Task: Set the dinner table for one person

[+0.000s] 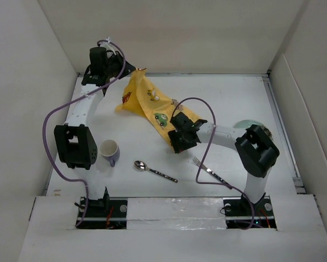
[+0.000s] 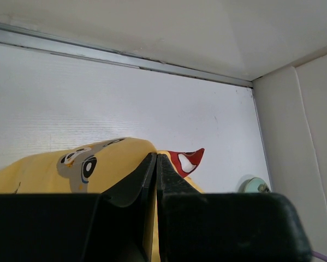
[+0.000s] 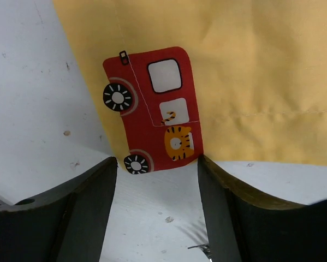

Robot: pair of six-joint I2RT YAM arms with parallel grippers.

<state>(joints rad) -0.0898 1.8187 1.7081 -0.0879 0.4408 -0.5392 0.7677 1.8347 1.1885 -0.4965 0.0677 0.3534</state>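
Observation:
The yellow car-print cloth mat [image 1: 152, 106] lies crumpled and slanted on the white dinner table [image 1: 229, 98]. My left gripper [image 1: 129, 70] is shut on the mat's far corner and holds it lifted; in the left wrist view [image 2: 156, 156] yellow cloth [image 2: 70, 169] shows between the closed jaws. My right gripper [image 1: 179, 139] is open just above the mat's near corner. In the right wrist view [image 3: 158, 164] the mat's edge with a red bus print [image 3: 152, 109] lies just beyond the spread fingers, nothing between them.
A purple-and-white mug [image 1: 110, 152] stands near the left arm. A spoon [image 1: 152, 170] and a fork [image 1: 209, 170] lie near the front edge. A pale green plate [image 1: 246, 124] is partly hidden behind the right arm. White walls edge the table.

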